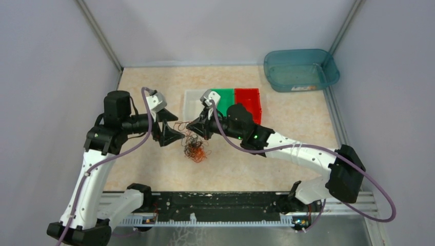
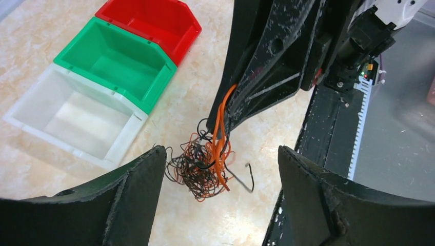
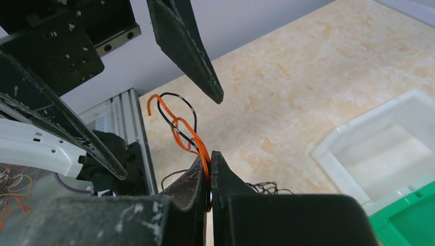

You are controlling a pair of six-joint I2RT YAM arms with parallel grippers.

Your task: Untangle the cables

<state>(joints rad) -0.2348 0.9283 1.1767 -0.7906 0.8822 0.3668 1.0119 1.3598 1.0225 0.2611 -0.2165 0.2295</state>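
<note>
Cables (image 2: 202, 171) in one orange-and-black clump at table centre, strands too fine to count, top loops pinched in tightly closed right gripper (image 3: 210, 169). Left gripper (image 2: 223, 151) spread wide at clump's 9 o'clock, holding nothing. Three bins (image 1: 246, 97) at 12 o'clock; one teal tub (image 1: 328, 69) at 1 o'clock. Tabletop (image 1: 154, 169) showing toward 6 o'clock.
</note>
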